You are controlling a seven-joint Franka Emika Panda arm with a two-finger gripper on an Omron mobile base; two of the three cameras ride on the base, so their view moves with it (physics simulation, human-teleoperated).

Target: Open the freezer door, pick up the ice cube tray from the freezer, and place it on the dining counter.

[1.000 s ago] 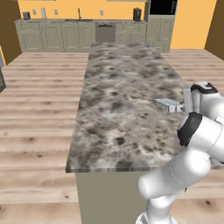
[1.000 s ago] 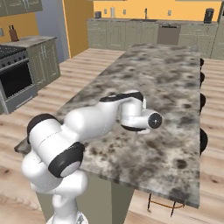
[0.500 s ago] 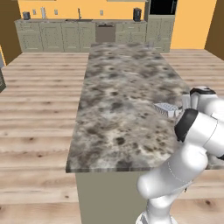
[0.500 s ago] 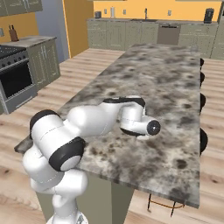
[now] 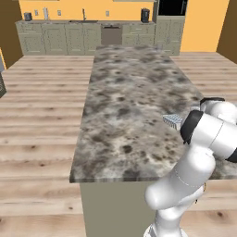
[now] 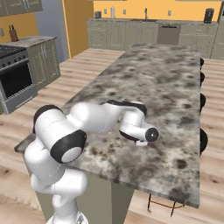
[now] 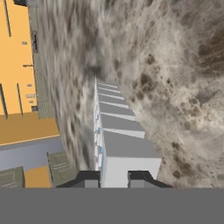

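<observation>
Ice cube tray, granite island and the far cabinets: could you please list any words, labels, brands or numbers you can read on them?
None can be read.
Ice cube tray, between the tool's fingertips: plain, unmarked.
Dining counter: mottled stone, no text.
Far cabinets and the small appliances on them: too small to show any lettering.

Black stove, wall cabinets

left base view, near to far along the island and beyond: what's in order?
Near end of the dining counter → ice cube tray at the counter's right side, by the arm → far end of the counter → strip of wood floor → wall-side cabinets.
</observation>
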